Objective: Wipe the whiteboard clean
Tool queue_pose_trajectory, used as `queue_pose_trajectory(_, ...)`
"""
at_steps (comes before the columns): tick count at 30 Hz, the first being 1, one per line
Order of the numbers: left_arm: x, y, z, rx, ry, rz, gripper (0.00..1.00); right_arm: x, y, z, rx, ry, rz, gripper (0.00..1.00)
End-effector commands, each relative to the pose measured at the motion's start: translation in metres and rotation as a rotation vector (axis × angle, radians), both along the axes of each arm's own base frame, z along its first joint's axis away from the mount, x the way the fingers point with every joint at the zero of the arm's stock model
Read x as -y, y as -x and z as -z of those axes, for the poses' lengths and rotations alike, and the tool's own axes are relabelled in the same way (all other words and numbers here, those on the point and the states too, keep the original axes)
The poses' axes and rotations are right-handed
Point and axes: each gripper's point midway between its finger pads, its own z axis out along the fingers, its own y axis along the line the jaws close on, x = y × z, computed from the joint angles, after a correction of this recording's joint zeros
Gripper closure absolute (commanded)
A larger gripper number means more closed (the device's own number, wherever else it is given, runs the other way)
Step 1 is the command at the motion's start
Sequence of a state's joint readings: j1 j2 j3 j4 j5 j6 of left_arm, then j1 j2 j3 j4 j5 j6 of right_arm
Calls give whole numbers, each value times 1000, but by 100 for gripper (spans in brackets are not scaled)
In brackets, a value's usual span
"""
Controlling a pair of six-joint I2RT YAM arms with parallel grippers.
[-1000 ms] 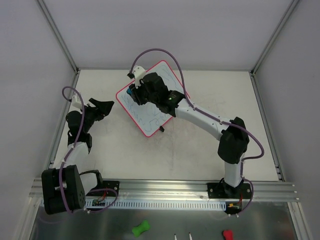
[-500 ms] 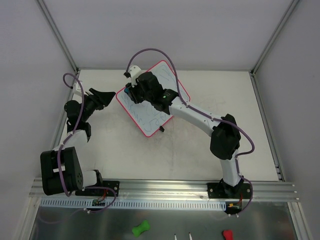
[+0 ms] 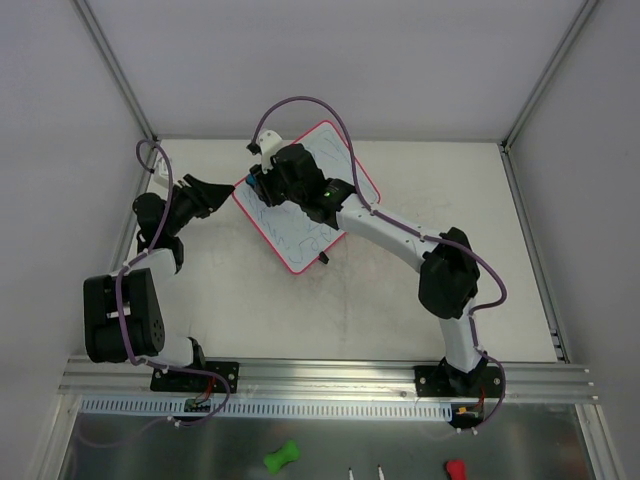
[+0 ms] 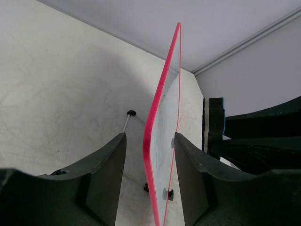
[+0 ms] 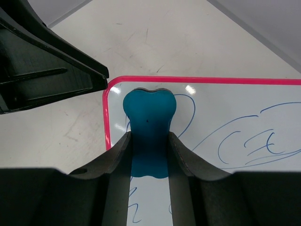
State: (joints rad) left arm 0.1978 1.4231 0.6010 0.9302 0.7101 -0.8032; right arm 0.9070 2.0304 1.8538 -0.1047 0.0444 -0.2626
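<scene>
The whiteboard (image 3: 308, 222), white with a pink-red frame and blue scribbles, stands propped up at the back middle of the table. My right gripper (image 3: 262, 184) is shut on a blue bone-shaped eraser (image 5: 149, 123), which is pressed on the whiteboard (image 5: 235, 108) at its left corner. My left gripper (image 3: 222, 190) is open at that same corner. In the left wrist view the board's pink edge (image 4: 161, 136) stands between the two jaws with a gap on each side. The left fingers (image 5: 51, 70) show beside the corner in the right wrist view.
A black clip (image 3: 321, 259) sits on the board's near edge. A green bone-shaped eraser (image 3: 282, 458) and a red thing (image 3: 455, 468) lie on the metal shelf in front of the rail. Walls close in the table on the left, back and right.
My left gripper has moved back and right up to the board's left corner. My right gripper has slid the eraser a little left toward that corner.
</scene>
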Motion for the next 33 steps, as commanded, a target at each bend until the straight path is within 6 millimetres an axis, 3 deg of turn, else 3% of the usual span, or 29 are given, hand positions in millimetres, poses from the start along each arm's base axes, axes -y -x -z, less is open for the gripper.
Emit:
queue_pose_trajectory(1,5,-3,-24,102,-25,58,56,-11,-5,-21,36,-73,4,100)
queue_pose_trajectory(4,9,-4,-22,102,-23,78,59,-12,-5,-17,31,-73,3,100)
queue_pose_trajectory(12,16,-6,-18,94,-29,116,57,-13,-4,-4,10,-65,3,100)
queue_pose_trajectory(21,24,-11,-11,76,-43,142,67,-17,-3,1,5,-71,10,100)
queue_pose_trajectory(33,25,-10,-4,60,-53,141,72,-13,3,17,4,-65,44,100)
